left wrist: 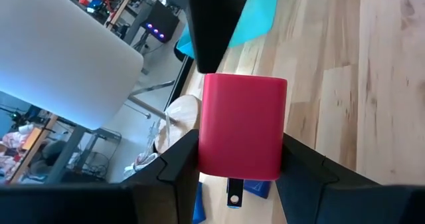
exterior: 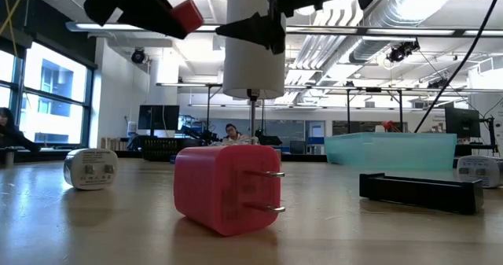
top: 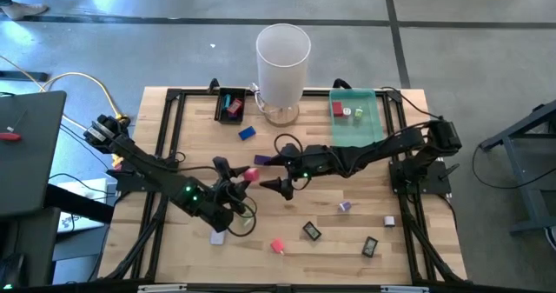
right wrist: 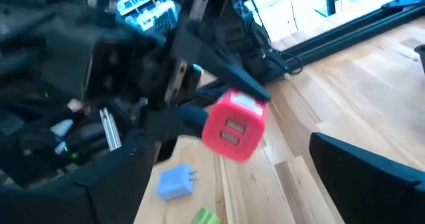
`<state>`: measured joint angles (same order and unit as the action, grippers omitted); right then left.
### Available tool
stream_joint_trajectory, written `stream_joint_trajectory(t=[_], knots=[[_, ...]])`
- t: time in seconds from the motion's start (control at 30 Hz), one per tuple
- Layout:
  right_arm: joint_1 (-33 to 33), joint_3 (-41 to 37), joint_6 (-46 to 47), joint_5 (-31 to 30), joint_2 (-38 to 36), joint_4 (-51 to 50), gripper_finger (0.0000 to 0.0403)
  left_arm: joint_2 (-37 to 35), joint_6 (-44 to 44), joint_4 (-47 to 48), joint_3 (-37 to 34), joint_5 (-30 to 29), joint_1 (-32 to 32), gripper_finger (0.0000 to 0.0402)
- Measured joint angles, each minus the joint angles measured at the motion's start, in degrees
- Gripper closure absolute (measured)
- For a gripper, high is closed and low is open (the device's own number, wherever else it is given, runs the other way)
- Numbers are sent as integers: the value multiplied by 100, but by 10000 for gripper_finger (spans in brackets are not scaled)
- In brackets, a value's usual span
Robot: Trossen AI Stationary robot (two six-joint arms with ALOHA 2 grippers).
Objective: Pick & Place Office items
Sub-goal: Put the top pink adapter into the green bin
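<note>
Looking straight down from the high view: holding a red charger block (top: 251, 175) in the left gripper (top: 244, 176) above the middle of the tabletop (top: 365, 219), tips pointing toward the right gripper (top: 276, 173), which is facing it with fingers spread wide and nothing between them. Judging this a handover in mid-air, the block being offered so the other arm can carry it on, probably toward the green tray (top: 372, 119) at the far right corner. Lying scattered elsewhere: a blue block (top: 247, 133) near the far edge, a pink block (top: 278, 245) by the near edge.

Looking level from the low view: resting on its side at the near edge, the pink block (exterior: 226, 187), prongs pointing right. Hanging high above it, the red charger block (exterior: 187, 15), pinched at the tip of dark fingers.

Looking from the left wrist view: clamping the red charger block (left wrist: 242, 125) by its two flat sides, both fingers (left wrist: 178, 159) pressing it, most of the body sticking out clear, seemingly to leave room for a second grip.

Looking from the right wrist view: standing fully apart, own fingers (right wrist: 362, 167) still short of the red charger block (right wrist: 234, 125) without touching it.
</note>
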<state>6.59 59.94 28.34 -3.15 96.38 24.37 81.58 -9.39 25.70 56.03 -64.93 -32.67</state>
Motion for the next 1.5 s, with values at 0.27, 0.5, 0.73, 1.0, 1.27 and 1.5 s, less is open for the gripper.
stream_joint_trajectory(t=[0.27, 0.5, 0.73, 1.0, 1.27, 1.5], knots=[[-37, 0, 357, -143, 0, 37, 17, 0, 688, -674, 0, 59, 213, 255], [-37, 0, 357, -134, 0, 83, 17, 19, 1241, -1248, 0, 413, 529, 255], [-37, 0, 347, -220, 0, 102, 17, 296, 2046, -1980, -2, 432, 752, 255], [-39, 0, 487, -287, 0, 7, 47, 356, 2159, -2172, -2, 316, 788, 255], [-99, 0, 488, -294, 0, -33, 125, 354, 2161, -2195, -2, 262, 786, 255], [-161, 0, 494, -292, 0, -64, 204, 354, 2157, -2194, -2, 276, 784, 255]])
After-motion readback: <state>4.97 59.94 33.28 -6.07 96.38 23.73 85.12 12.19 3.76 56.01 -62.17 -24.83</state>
